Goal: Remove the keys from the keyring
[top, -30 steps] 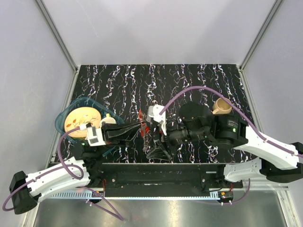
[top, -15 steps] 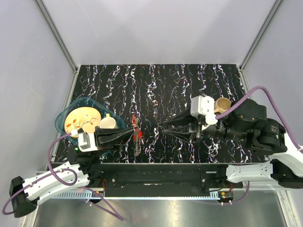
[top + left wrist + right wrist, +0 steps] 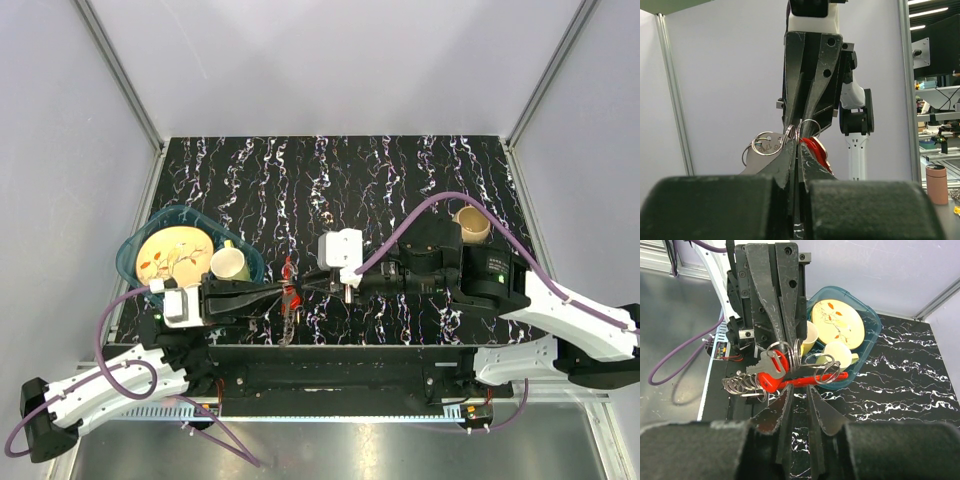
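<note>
Right claw point(image 3: 800, 389) has returned, its fingers parted at the thin wire keyring point(image 3: 796, 354).

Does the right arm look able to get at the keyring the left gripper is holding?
Probably yes. The left gripper holds the keyring in the air, and the right gripper has its tips right beside it, nothing between.
</note>
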